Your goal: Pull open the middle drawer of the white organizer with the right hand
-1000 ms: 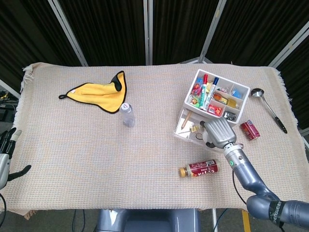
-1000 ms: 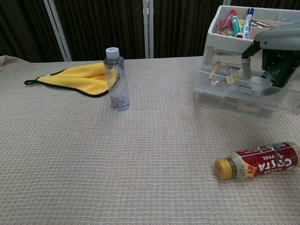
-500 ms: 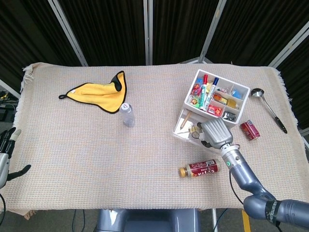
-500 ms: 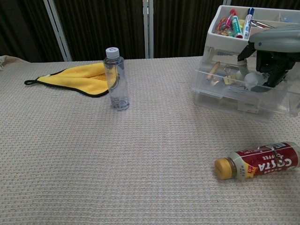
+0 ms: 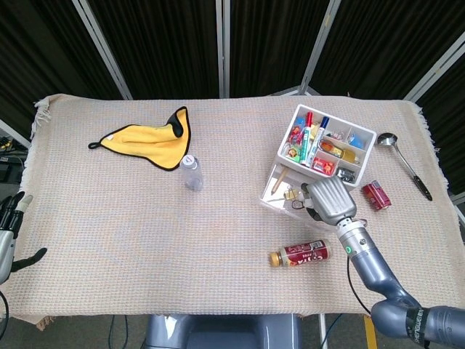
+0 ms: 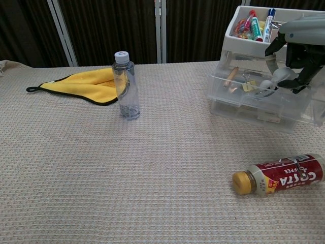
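While curled, the right hand [image 6: 298,51] fingers [image 6: 280,76] are over the open middle drawer [image 6: 254,91].

Colours on the beige waffle-weave table cover [image 5: 109,218]

The cloth [image 5: 149,141] is yellow with black edging; the organizer [image 6: 264,96] is white and clear; the lying bottle [image 6: 279,175] has a red label and gold cap; the can [image 5: 376,195] is red.

A robot test bay, not a home: black curtain panels [image 5: 160,43] on bare metal frame poles [image 5: 102,51] close off the back, and one table [image 5: 109,218] under a beige woven cloth carries unrelated props (yellow rag [image 5: 149,138], water bottle [image 6: 125,86], ladle [image 5: 403,160]).
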